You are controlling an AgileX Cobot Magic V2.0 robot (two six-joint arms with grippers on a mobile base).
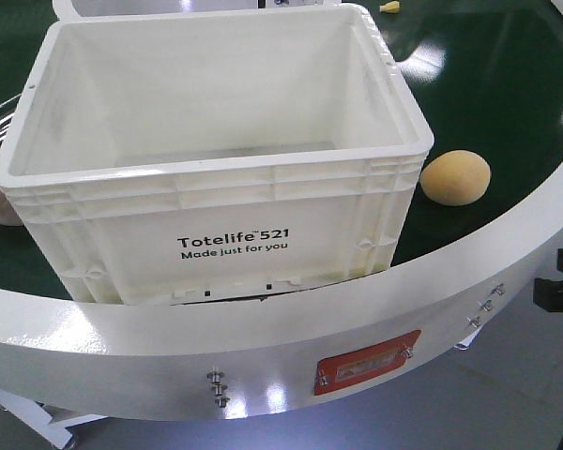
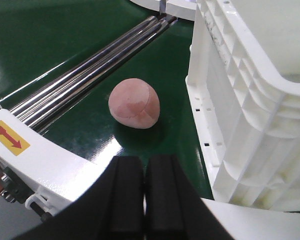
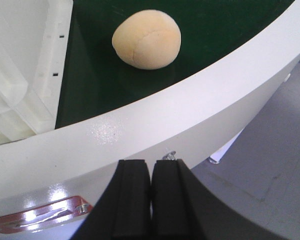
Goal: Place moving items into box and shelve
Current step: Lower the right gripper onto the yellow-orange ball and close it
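The white box (image 1: 122, 225) stands upright on the green top of the round desk (image 1: 263, 342), open side up, with its printed front wall "Totelife 521 Made just for you" close to the desk's white rim. Both moving items lie outside the box, on the green surface. The pale yellow-orange fruit (image 1: 455, 177) sits on the box's right side, near its corner but apart from it, and close to the curved rim. The reddish-pink fruit (image 2: 134, 103) sits on the box's left side, between the ribbed side wall and a bundle of shiny metal rods (image 2: 90, 70), with a strip of green showing on either side of it.

The left pincer (image 2: 144, 200) is closed, its two black fingers pressed flat together and gripping nothing; it hangs over the white rim, with the reddish-pink fruit in front of it. The right pincer (image 3: 151, 200) is closed and empty too, held outside the rim, with the pale fruit beyond the rim ahead of it.

A tiny yellow scrap (image 1: 388, 7) lies far back on the green
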